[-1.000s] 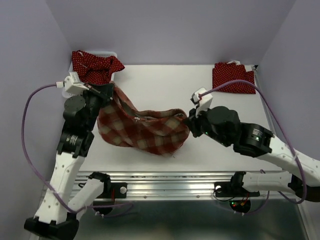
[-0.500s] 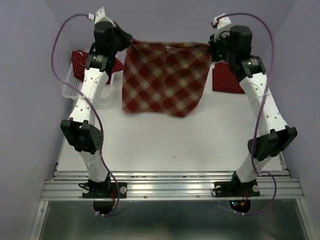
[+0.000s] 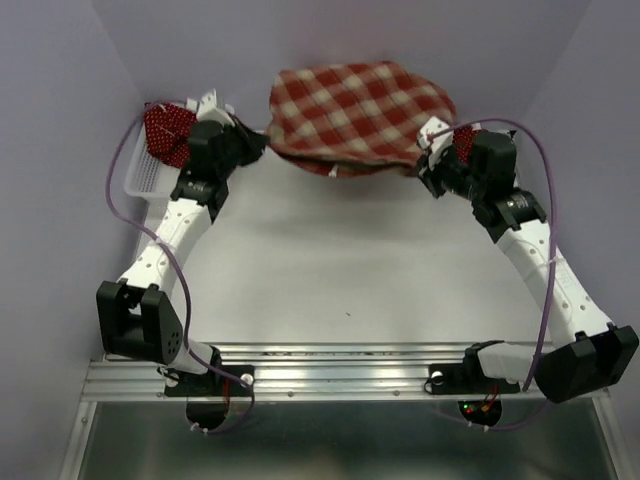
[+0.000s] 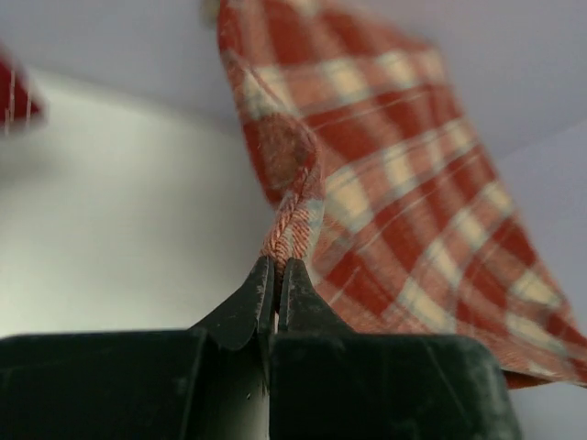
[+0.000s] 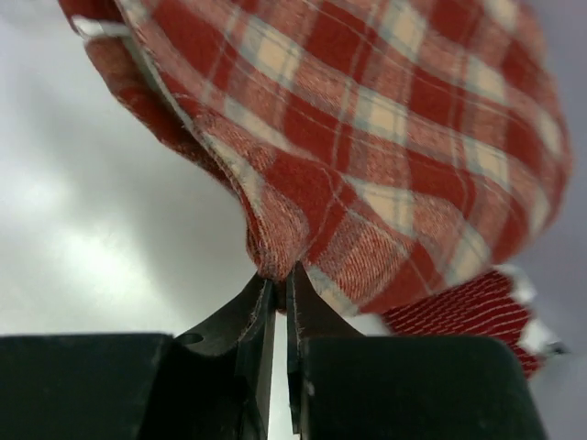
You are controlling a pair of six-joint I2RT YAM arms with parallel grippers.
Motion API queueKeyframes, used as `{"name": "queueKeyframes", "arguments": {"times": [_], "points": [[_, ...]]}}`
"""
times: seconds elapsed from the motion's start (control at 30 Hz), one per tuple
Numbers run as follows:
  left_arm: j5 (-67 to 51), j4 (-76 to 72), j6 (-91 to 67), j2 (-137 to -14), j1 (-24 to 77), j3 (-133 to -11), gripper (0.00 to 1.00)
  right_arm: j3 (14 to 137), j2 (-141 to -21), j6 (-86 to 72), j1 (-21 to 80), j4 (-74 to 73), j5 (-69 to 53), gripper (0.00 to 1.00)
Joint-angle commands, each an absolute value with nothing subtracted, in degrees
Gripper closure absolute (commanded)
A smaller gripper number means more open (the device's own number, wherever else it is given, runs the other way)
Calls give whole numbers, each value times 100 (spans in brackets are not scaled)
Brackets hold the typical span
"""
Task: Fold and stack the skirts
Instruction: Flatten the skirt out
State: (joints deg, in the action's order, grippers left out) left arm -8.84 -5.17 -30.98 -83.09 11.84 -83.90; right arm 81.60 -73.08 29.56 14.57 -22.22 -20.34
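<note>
The red-and-tan plaid skirt (image 3: 355,110) billows in the air at the back of the table, stretched between both arms. My left gripper (image 3: 262,143) is shut on its left corner; in the left wrist view (image 4: 276,263) the bunched hem (image 4: 292,220) sits between the tips. My right gripper (image 3: 420,165) is shut on its right corner, pinched in the right wrist view (image 5: 281,273). One polka-dot skirt (image 3: 165,128) lies in the basket at back left. The other polka-dot skirt (image 5: 459,307) lies behind the right arm, mostly hidden in the top view.
A white mesh basket (image 3: 142,178) stands at the back left edge of the white table (image 3: 340,270). Purple walls close in the back and both sides. A metal rail (image 3: 340,375) runs along the near edge.
Both arms have swung back, the left one also down a little. The plaid skirt, which hung as a flat sheet, now flares out backward toward the rear wall. Both grips have stayed shut.
</note>
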Motion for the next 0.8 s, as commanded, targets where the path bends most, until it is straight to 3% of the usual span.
{"name": "queueKeyframes", "arguments": {"times": [0.0, 0.07, 0.13, 0.17, 0.2, 0.33, 0.47, 0.77], "points": [[-914, -1116, -3540, -8000, 1222, -6086, 100, 6744, -6690, 2699, 1406, -2195, -2950, 86], [-836, -1222, -3874, -7771, 1396, -4912, 97, 6234, -6250, 2567, 1458, -2468, -3373, 73], [-416, -986, -3998, -7410, 1599, -4362, 66, 5933, -6039, 2776, 1651, -3459, -3890, 1], [-317, -802, -4095, -7287, 1765, -4072, 5, 5941, -5864, 2821, 1783, -3646, -3885, 0], [-308, -635, -4174, -7069, 1810, -4000, 1, 6028, -5775, 2647, 1897, -3473, -3763, 0], [631, 883, -4069, -6444, 1872, -4411, 1, 6056, -5239, 2277, 1898, -2981, -3648, 0], [879, 1108, -4087, -5995, 1881, -4824, 1, 5836, -4896, 495, 1898, -1865, -2622, 0], [316, 730, -4069, -7065, 2460, -5203, 1, 6074, -6591, -1879, 1898, -2356, -889, 0]]}}
